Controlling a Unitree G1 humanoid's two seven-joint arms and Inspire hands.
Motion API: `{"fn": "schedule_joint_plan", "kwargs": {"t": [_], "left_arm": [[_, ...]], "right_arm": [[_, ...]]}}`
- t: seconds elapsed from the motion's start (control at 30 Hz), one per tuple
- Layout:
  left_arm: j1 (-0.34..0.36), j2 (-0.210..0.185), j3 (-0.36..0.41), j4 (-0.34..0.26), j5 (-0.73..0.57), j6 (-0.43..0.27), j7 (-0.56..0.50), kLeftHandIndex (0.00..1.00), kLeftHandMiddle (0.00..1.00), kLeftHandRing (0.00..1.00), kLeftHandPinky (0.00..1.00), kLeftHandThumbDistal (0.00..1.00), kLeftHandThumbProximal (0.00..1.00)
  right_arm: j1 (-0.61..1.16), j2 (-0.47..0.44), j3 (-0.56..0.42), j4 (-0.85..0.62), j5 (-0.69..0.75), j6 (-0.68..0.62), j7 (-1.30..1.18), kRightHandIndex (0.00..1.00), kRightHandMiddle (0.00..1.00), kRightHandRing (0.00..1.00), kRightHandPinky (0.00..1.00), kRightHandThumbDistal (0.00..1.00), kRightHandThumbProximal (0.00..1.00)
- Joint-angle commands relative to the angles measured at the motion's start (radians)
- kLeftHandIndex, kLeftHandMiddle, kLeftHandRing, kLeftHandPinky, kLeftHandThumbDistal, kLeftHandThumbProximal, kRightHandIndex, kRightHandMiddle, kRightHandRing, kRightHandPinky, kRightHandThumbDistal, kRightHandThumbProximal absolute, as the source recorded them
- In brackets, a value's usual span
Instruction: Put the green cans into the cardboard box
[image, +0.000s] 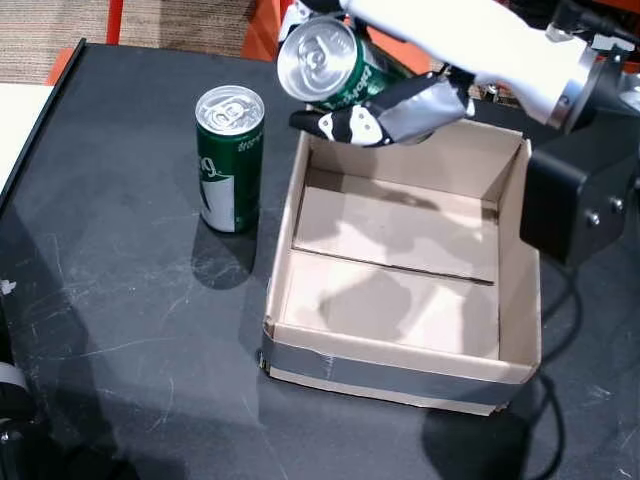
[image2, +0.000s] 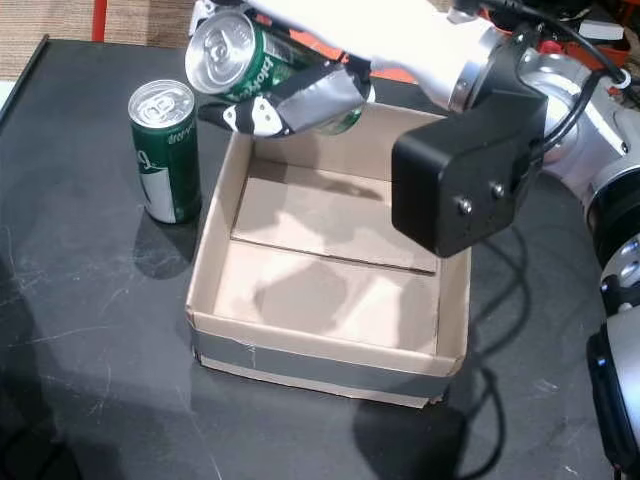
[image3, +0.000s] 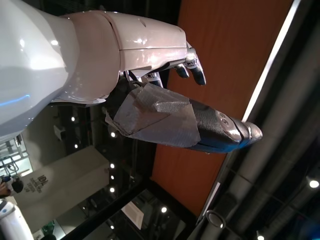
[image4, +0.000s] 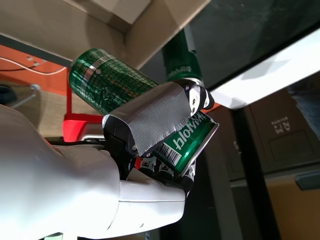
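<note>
- my right hand (image: 385, 110) is wrapped around one green can (image: 325, 62), thumb taped in grey across its side, fingers closed on the far side. in both head views the can is tipped, its silver top facing the camera, over the far left corner of the cardboard box (image: 515, 290).
- i judge the tilt comes from reaching across the box from the right; the can needs to come further in over the floor before i let go.
- the second green can (image: 230, 158) stands upright on the black table (image: 120, 330), just beside the box's left wall, not touching it that i can see.
- the box is open-topped, shallow, plain brown card with grey tape along its near edge; inside it holds nothing, only its floor flaps.
- the cans are smooth printed metal, slippery-looking; the table is dull and scuffed.
- my left hand (image3: 165, 107) in its wrist view holds nothing, fingers loosely spread against the ceiling.
</note>
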Motion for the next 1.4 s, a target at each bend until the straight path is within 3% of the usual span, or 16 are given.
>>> {"fn": "schedule_joint_plan", "kwargs": {"t": [0.0, 0.1, 0.2, 0.37, 0.47, 0.63, 0.73, 0.87, 0.97, 1.03, 1.13, 1.37], "left_arm": [[0.024, -0.010, -0.008, -0.019, -0.004, 0.005, 0.004, 0.65, 0.67, 0.93, 0.88, 0.82, 0.73], [0.027, -0.013, -0.009, -0.027, -0.005, 0.004, 0.004, 0.65, 0.68, 0.94, 0.90, 0.83, 0.75], [0.034, -0.020, -0.015, -0.042, 0.004, -0.001, 0.015, 0.65, 0.68, 0.94, 0.90, 0.79, 0.76], [0.041, -0.029, -0.031, -0.059, 0.013, -0.009, 0.045, 0.62, 0.67, 0.92, 0.88, 0.79, 0.75], [0.035, -0.025, -0.031, -0.053, 0.008, -0.010, 0.043, 0.63, 0.67, 0.93, 0.90, 0.79, 0.77], [0.036, -0.022, -0.028, -0.051, 0.000, 0.000, 0.046, 0.63, 0.68, 0.95, 0.89, 0.81, 0.73], [0.033, -0.024, -0.026, -0.048, 0.001, -0.014, 0.039, 0.62, 0.68, 0.96, 0.89, 0.83, 0.80], [0.042, -0.028, -0.035, -0.065, 0.007, -0.013, 0.047, 0.63, 0.68, 0.95, 0.89, 0.79, 0.74], [0.051, -0.034, -0.043, -0.078, 0.013, -0.015, 0.060, 0.63, 0.67, 0.94, 0.88, 0.82, 0.75], [0.054, -0.039, -0.048, -0.087, 0.015, -0.022, 0.065, 0.62, 0.67, 0.95, 0.89, 0.83, 0.80], [0.061, -0.046, -0.055, -0.104, 0.017, -0.020, 0.078, 0.63, 0.67, 0.94, 0.89, 0.81, 0.76], [0.076, -0.050, -0.069, -0.121, 0.009, -0.002, 0.095, 0.62, 0.69, 0.94, 0.86, 0.80, 0.72]], "right_arm": [[-0.029, -0.031, 0.020, -0.005, -0.022, 0.003, -0.019, 0.00, 0.00, 0.01, 0.19, 0.56, 0.04], [-0.032, -0.055, 0.044, -0.003, -0.046, -0.001, -0.026, 0.00, 0.00, 0.02, 0.18, 0.58, 0.00], [-0.040, -0.079, 0.068, -0.004, -0.071, -0.002, -0.027, 0.00, 0.00, 0.03, 0.19, 0.50, 0.00], [-0.030, -0.093, 0.072, 0.007, -0.070, 0.003, -0.037, 0.00, 0.00, 0.03, 0.19, 0.57, 0.00], [-0.033, -0.091, 0.092, 0.017, -0.092, 0.040, -0.043, 0.05, 0.06, 0.09, 0.22, 0.51, 0.02], [-0.024, -0.056, 0.127, 0.064, -0.132, 0.185, -0.105, 0.03, 0.03, 0.07, 0.21, 0.52, 0.13], [-0.007, -0.032, 0.114, 0.088, -0.105, 0.241, -0.086, 0.00, 0.00, 0.03, 0.22, 0.51, 0.11], [0.023, 0.004, 0.081, 0.109, -0.058, 0.300, -0.068, 0.02, 0.02, 0.06, 0.23, 0.40, 0.00], [0.053, 0.032, 0.052, 0.123, -0.024, 0.340, -0.055, 0.03, 0.03, 0.08, 0.23, 0.35, 0.00], [0.066, 0.044, 0.051, 0.128, -0.021, 0.367, -0.048, 0.04, 0.03, 0.08, 0.25, 0.36, 0.03], [0.079, 0.055, 0.057, 0.130, -0.026, 0.395, -0.035, 0.00, 0.00, 0.01, 0.25, 0.39, 0.03], [0.095, 0.067, 0.058, 0.127, -0.027, 0.399, -0.017, 0.01, 0.00, 0.02, 0.24, 0.38, 0.02]]}}
